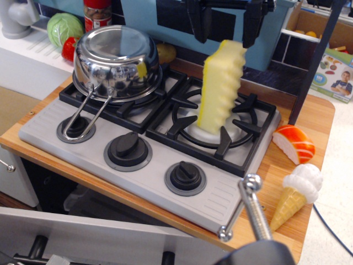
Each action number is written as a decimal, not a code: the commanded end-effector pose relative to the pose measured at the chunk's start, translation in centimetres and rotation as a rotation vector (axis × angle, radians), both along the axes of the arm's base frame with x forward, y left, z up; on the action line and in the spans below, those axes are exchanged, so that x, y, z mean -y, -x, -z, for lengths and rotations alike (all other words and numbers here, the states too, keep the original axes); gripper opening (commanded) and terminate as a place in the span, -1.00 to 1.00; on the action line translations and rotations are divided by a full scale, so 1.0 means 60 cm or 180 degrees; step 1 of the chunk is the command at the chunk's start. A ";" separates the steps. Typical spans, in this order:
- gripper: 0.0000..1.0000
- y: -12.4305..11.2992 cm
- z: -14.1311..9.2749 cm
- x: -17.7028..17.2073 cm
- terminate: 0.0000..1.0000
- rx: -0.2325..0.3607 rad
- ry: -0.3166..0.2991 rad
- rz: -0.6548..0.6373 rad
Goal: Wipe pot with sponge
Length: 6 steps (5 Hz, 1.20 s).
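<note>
The pot point(118, 61) lies upside down on the back-left burner, its flat base up and its wire handle point(85, 118) reaching toward the front left. The sponge point(220, 91) stands on end on the right burner, leaning a little to the right. My gripper point(226, 40) hangs right above the sponge's top end. Its two black fingers point(202, 25) are spread wider than the sponge, one on each side. The right finger is close to the sponge's upper corner; I cannot tell if it touches.
The grey toy stove point(66, 138) has three black knobs along its front. A salmon sushi toy point(295, 143) and an ice-cream cone toy point(298, 193) lie on the wooden counter at right. A cabbage point(62, 27) and a red can point(97, 14) stand behind the pot. A metal rod point(255, 207) rises at the front right.
</note>
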State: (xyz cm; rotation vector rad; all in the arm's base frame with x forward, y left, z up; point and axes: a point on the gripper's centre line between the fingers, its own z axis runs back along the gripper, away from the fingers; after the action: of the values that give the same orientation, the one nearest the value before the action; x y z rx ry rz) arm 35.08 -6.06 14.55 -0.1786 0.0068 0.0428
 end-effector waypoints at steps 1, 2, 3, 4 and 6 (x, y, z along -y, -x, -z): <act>1.00 0.000 0.000 0.000 -1.00 0.0000 0.0000 0.0000; 1.00 0.000 0.025 0.003 -1.00 0.0021 -0.0089 -0.0061; 1.00 0.000 0.041 0.007 -1.00 0.0038 -0.0152 -0.0058; 1.00 -0.004 0.061 0.002 -1.00 0.0043 -0.0227 -0.0070; -1.00 0.011 0.011 -0.052 -1.00 0.0161 -0.0106 -0.0059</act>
State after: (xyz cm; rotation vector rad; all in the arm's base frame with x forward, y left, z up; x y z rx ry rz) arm 34.02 -2.30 12.22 -0.1713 0.0498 0.0749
